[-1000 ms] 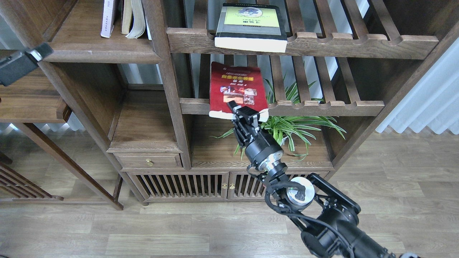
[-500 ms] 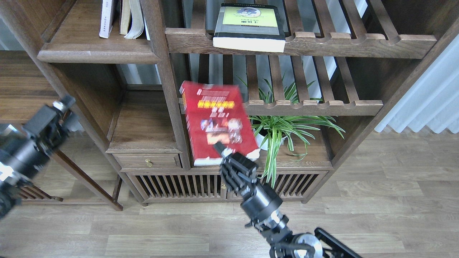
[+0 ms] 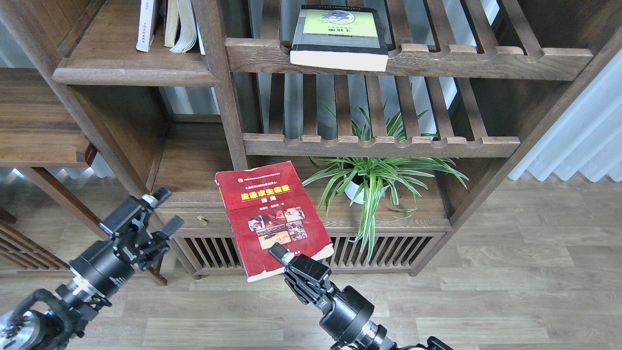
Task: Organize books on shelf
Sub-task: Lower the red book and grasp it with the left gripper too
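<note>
Head view: the right pincer point(image 3: 284, 256) is clamped on the red book's point(image 3: 271, 216) near edge, keeping its cover up, clear of the furniture. The left pincer point(image 3: 151, 219) gapes empty, well left. The plank shelf point(image 3: 131, 75) is far above, holding several pale books point(image 3: 146, 24); the yellow-green book point(image 3: 340, 36) lies on slats.

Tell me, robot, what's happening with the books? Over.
Right end effector shut on red book, held off the shelves. Left end effector open, empty. Yellow-green book lies on slatted shelf. Nothing blocking.
</note>
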### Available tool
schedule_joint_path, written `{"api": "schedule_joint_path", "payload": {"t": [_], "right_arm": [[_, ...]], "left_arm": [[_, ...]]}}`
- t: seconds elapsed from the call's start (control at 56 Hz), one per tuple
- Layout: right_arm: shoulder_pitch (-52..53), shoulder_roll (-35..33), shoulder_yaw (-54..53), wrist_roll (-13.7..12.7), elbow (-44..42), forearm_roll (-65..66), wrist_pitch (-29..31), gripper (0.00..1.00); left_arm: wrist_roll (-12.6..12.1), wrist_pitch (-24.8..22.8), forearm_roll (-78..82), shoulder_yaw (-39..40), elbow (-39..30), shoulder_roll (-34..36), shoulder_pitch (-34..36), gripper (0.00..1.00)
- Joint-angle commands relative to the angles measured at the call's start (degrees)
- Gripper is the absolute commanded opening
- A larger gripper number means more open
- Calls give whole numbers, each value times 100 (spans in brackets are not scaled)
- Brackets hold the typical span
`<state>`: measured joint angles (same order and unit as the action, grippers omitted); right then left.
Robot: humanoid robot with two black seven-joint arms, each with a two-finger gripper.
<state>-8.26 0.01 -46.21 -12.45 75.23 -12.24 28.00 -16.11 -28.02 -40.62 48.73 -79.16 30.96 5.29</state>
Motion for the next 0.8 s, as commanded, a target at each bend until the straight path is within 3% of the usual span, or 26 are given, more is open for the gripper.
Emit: {"api": "schedule_joint_path", "payload": {"t": [0.0, 0.25, 0.321, 0.5, 0.625, 0.696, 0.714, 0.75, 0.786], "right_arm": [[-123, -1, 33, -293, -61, 178, 0, 6], [-176, -1, 165, -319, -96, 292, 0, 7], [-176, -1, 165, -328, -105, 292, 0, 7], [-246, -1, 200, -389, -122, 459, 0, 7], [-290, -1, 209, -389, -122, 573, 0, 8], [-290, -1, 209, -389, -122, 573, 0, 8], [-290, -1, 209, -389, -122, 573, 0, 8], [-290, -1, 209, -389, -122, 573, 0, 9], [-290, -1, 209, -389, -122, 573, 0, 11]], "left_arm": [[64, 2, 80, -346, 6, -20, 43, 96], [91, 2, 450, -786, 6, -196, 43, 96], [91, 2, 520, -944, 6, -266, 51, 91], [82, 2, 538, -1146, 68, -539, 43, 69], [73, 2, 590, -1199, 85, -609, 51, 43], [64, 2, 590, -1208, 164, -644, 43, 23], [73, 2, 590, -1208, 199, -688, 51, 13], [56, 2, 616, -1286, 295, -732, 69, 6], [47, 2, 626, -1331, 305, -724, 78, 6]]}}
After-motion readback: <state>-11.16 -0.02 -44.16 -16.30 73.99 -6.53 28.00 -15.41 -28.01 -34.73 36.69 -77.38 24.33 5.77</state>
